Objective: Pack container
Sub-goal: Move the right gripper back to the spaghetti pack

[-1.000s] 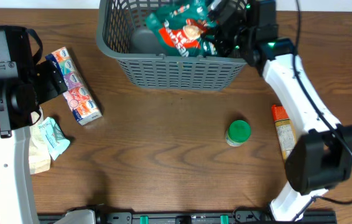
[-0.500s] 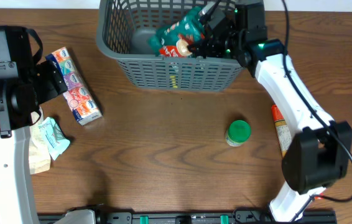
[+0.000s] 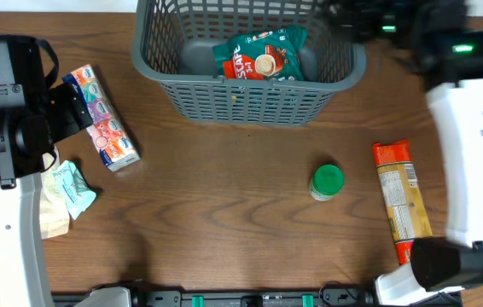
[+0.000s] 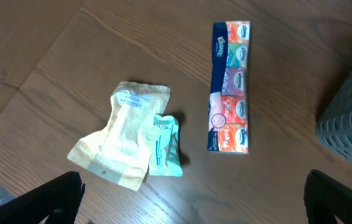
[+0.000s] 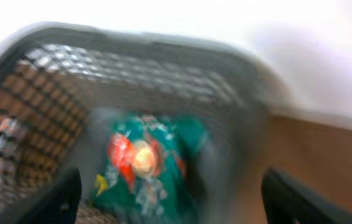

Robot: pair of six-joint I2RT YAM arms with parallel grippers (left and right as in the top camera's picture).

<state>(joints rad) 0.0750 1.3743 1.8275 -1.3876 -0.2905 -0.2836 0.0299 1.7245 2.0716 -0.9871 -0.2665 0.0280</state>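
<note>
The container [image 3: 250, 102], a dark grey lattice basket, stands at the table's far middle edge. A green and red snack packet [image 3: 261, 55] lies flat on its floor. My right gripper [image 3: 348, 15] hovers blurred over the basket's far right corner. In the right wrist view the right gripper [image 5: 176, 208] is open and holds nothing, and the packet [image 5: 148, 162] lies in the basket [image 5: 39, 81] below it. My left gripper [image 4: 194, 208] stands open and empty above the table at the left, and in the overhead view it [image 3: 69, 109] is next to a tissue pack [image 3: 101, 118].
A beige pouch [image 3: 52, 205] and a teal sachet [image 3: 75, 186] lie at the left, below the tissue pack [image 4: 229, 87]. A green-lidded jar [image 3: 327, 182] stands right of centre. An orange-topped long packet [image 3: 402, 200] lies at the right. The right arm's white link [image 3: 472, 145] passes to the right of it.
My right gripper opened and let go of the green packet, which now lies on the basket floor. The gripper drew back up and to the right. The left arm stayed still.
</note>
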